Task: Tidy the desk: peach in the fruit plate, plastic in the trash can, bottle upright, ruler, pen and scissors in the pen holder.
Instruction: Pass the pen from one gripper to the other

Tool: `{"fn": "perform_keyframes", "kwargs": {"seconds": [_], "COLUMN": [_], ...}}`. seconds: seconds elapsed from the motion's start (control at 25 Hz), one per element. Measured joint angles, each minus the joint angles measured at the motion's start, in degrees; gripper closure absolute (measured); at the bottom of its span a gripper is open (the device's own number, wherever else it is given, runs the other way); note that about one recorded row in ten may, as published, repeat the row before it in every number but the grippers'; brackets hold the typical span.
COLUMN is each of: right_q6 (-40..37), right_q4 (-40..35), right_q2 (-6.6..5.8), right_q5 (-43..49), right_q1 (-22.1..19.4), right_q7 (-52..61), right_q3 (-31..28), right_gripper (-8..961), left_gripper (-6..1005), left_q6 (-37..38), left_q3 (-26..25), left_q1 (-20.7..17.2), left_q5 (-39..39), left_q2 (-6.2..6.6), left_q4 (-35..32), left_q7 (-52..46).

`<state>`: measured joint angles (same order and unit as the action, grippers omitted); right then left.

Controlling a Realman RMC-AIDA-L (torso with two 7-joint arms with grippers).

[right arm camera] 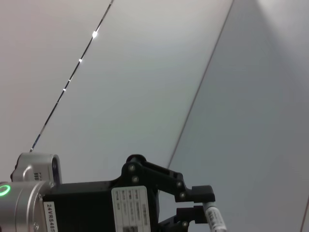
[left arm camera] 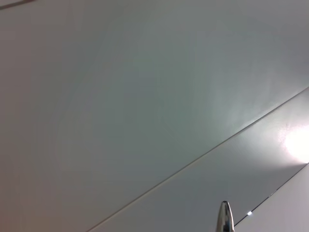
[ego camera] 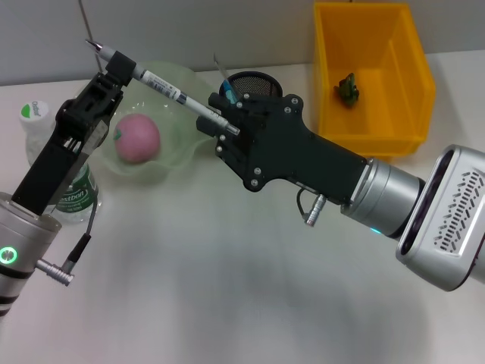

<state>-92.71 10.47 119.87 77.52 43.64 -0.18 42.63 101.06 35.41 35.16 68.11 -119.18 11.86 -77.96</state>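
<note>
Head view first. We see the pen [ego camera: 170, 89] held in the air between both arms, tilted, its tip end up toward the left. Our left hand [ego camera: 115, 70] is clamped on the pen near the tip; our right hand [ego camera: 222, 125] is closing on the other end. Both hands are raised above the worktop [ego camera: 227, 288]. Beneath the pen we note the pale green fruit plate [ego camera: 170, 155] with the peach [ego camera: 137, 138] lying in it. Just behind the right hand stands the black mesh pen holder [ego camera: 254, 82], with blue scissors [ego camera: 227, 89] upright inside it. The bottle [ego camera: 74, 193] stands upright at the left edge of the worktop, partly hidden by the left arm; its white-and-green cap [ego camera: 34, 111] shows on top. The yellow trash can [ego camera: 375, 72] sits at the far right, a small green crumpled piece of plastic [ego camera: 348, 88] at its bottom.

Left wrist view. We see only ceiling panels and the metal tip of the pen [left arm camera: 225, 217] at the frame edge.

Right wrist view. We see ceiling, and the left hand [right arm camera: 193, 205] with its fingers closed on the pen [right arm camera: 215, 222].
</note>
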Motion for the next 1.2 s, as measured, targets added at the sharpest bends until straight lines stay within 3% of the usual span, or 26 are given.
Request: {"fn": "perform_keyframes", "kwargs": {"seconds": [0.52, 0.92, 1.12, 1.2], "right_q6": [1.1, 0.9, 0.8, 0.7], "right_q4": [0.0, 0.3, 0.5, 0.7], "right_q2": [-0.01, 0.02, 0.00, 0.00], "right_q5": [0.6, 0.8, 0.8, 0.8], "right_q1": [0.5, 0.3, 0.1, 0.1], "right_q7": [0.0, 0.4, 0.5, 0.5], "right_q3": [-0.1, -1.2, -1.4, -1.6], "right_gripper": [832, 833, 832, 832], "left_gripper": [835, 830, 615, 588], "left_q6": [-0.1, -0.2, -0.1, -0.1], "left_q3": [0.0, -0.1, -0.2, -0.2], "left_q1": [0.3, 0.3, 0.1, 0.1], "left_q5": [-0.1, 0.1, 0.1, 0.1], "left_q2": [0.00, -0.01, 0.00, 0.00], "left_q4": [-0.6, -0.9, -1.3, -1.5], "left_q7": [-0.4, -0.1, -0.1, -0.1]}}
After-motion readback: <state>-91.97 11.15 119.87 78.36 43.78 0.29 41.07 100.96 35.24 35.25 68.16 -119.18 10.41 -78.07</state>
